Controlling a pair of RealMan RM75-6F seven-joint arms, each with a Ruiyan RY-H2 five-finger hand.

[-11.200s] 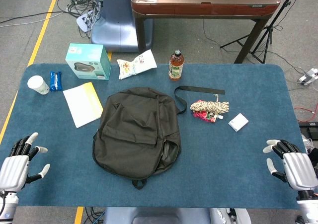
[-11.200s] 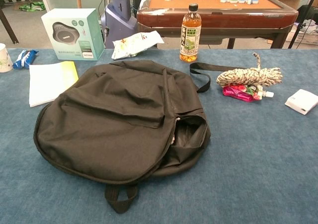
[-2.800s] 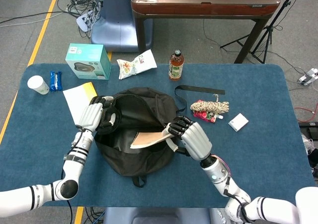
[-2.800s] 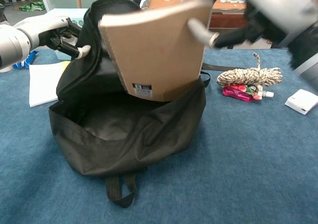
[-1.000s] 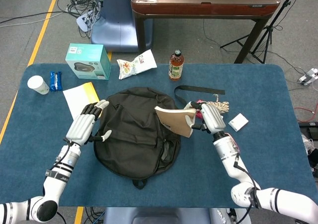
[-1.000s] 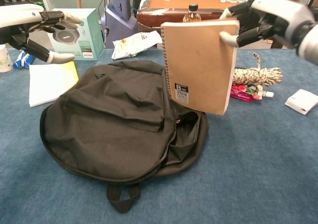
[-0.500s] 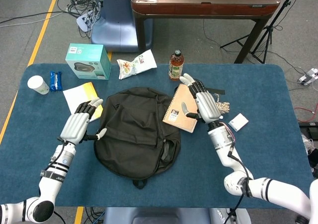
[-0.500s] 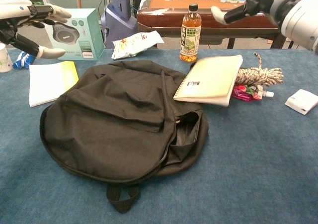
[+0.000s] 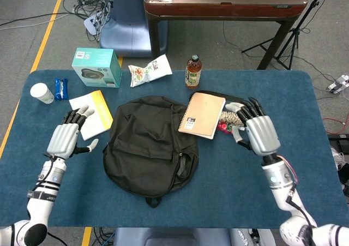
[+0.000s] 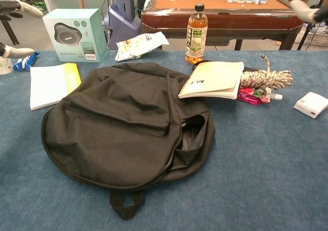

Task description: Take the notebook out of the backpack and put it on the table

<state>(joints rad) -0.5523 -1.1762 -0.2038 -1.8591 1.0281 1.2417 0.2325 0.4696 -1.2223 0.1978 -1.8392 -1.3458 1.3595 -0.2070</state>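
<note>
While the brown notebook [image 9: 202,115] lies flat with one edge on the black backpack [image 9: 150,145], its other side leans on the rope bundle [image 10: 265,78] on the blue counter [image 9: 305,164]. Both robot hands are wide and hold nothing: the left robot hand [image 9: 64,139] is near the white booklet [image 9: 94,114], the right robot hand [image 9: 258,132] near the rope.

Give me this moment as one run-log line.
notebook: released, lying partly on backpack edge | right hand: open, apart from it | left hand: open, left of backpack | zipper: open

Head view looks steeply down over the whole table [image 9: 163,197]; the chest view sits low, close, facing forward; both share the backpack [image 9: 150,145].
</note>
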